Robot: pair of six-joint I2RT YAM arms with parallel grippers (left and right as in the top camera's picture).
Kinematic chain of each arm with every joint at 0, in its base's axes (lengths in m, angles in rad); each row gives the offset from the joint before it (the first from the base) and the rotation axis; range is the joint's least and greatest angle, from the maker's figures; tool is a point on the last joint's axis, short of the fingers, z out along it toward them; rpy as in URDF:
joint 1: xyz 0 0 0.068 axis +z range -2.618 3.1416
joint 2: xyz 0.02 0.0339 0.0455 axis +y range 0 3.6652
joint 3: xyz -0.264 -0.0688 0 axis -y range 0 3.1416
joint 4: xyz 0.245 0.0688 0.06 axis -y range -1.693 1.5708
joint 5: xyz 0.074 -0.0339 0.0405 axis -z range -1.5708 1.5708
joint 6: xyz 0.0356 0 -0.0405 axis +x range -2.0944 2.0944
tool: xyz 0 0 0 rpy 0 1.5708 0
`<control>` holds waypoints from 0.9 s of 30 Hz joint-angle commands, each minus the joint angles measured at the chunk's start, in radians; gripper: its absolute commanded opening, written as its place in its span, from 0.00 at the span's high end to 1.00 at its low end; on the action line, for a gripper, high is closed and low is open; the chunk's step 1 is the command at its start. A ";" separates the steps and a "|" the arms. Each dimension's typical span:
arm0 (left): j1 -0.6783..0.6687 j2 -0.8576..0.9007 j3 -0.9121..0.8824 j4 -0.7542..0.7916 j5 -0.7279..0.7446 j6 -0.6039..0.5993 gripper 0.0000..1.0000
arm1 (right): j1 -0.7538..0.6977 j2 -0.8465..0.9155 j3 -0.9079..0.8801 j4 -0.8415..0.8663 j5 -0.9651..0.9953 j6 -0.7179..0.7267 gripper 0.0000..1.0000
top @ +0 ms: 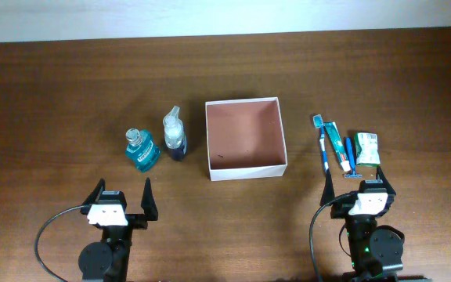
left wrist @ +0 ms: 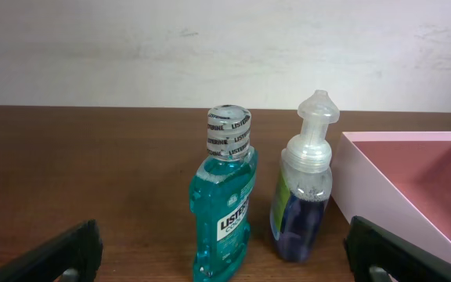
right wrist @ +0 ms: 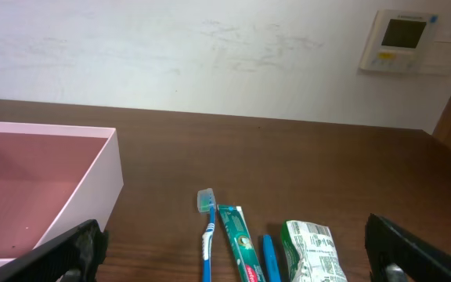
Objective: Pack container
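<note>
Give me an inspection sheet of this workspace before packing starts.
Surface: dark wooden table.
Job's things: container at centre, nothing in it; mouthwash bottle and pump bottle upright to its left; toothbrush, toothpaste, razor and packet lying to its right.
Clutter: nothing seen.
Grippers: left gripper and right gripper open, holding nothing, short of the items.
Cables: a black cable loops beside each arm base.
Surroundings: white wall with a wall panel.
</note>
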 commanded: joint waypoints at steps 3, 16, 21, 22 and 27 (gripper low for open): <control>-0.004 -0.007 -0.007 0.001 0.007 0.012 0.01 | -0.007 -0.008 -0.005 -0.007 0.027 0.000 0.02; -0.004 -0.007 -0.007 0.001 0.007 0.012 0.01 | -0.007 -0.008 -0.005 -0.006 0.024 0.003 0.02; -0.004 -0.007 -0.007 0.001 0.007 0.012 0.01 | -0.007 -0.008 -0.004 0.003 -0.131 0.023 0.02; -0.004 -0.007 -0.007 0.001 0.007 0.012 0.01 | -0.007 -0.008 0.002 0.007 -0.162 0.060 0.02; -0.004 -0.007 -0.007 0.001 0.007 0.012 0.01 | -0.009 0.026 0.137 -0.142 -0.121 0.150 0.02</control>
